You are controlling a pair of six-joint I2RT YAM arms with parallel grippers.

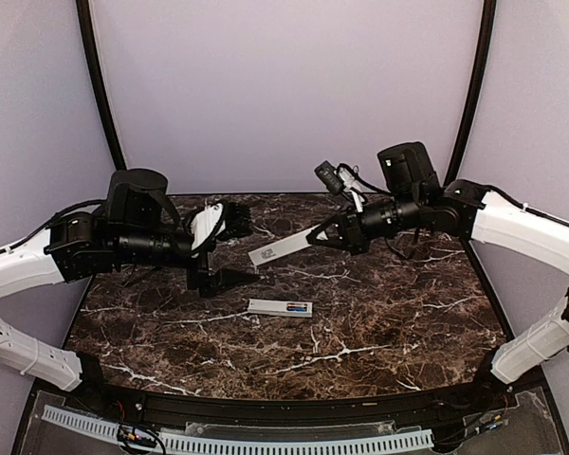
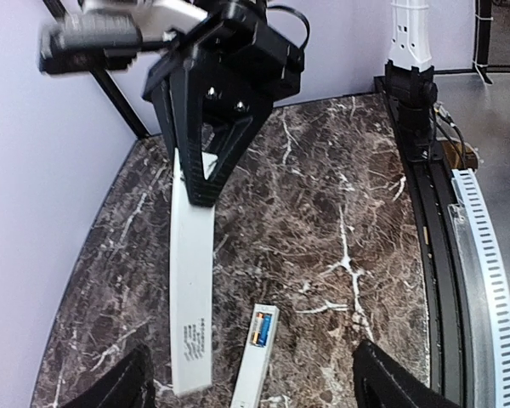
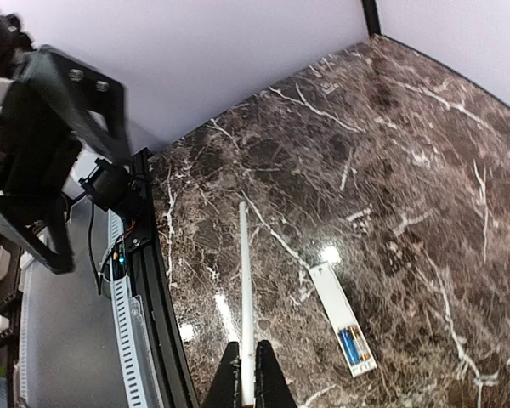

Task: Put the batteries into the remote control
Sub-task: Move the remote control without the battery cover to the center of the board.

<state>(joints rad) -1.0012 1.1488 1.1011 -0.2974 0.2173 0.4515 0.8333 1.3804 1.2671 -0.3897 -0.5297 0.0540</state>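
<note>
**A:** Top view. The remote [image 1: 280, 307] lies flat mid-table between the arms, with nothing touching it. The right gripper [image 1: 318, 236] is pinched on one end of a thin white strip [image 1: 283, 249], held off the table at a slant. The left gripper [image 1: 239, 251] hangs near the strip's free end, jaws wide, empty.

**B:** Left wrist?

**A:** The left fingers [image 2: 123, 382] sit at the bottom corners with nothing between them. The remote [image 2: 257, 365] is below, with a blue battery [image 2: 261, 327] in its slot. The strip has a small label near its free end.

**B:** Right wrist?

**A:** The fingers are clamped on the strip, seen edge-on. The remote is on the table beside it. Of the batteries [image 3: 350, 344] in the slot, one blue cell is clear. There's something orange alongside; can't tell if it's a second cell.

**B:** Handling?

**A:** My read: the remote is light, rigid plastic, and it'll likely skate on polished marble if shoved. Grip it across the long sides mid-body, clear of the slot. The cells are tiny and round and will roll, so pinch them across the barrel.
</note>
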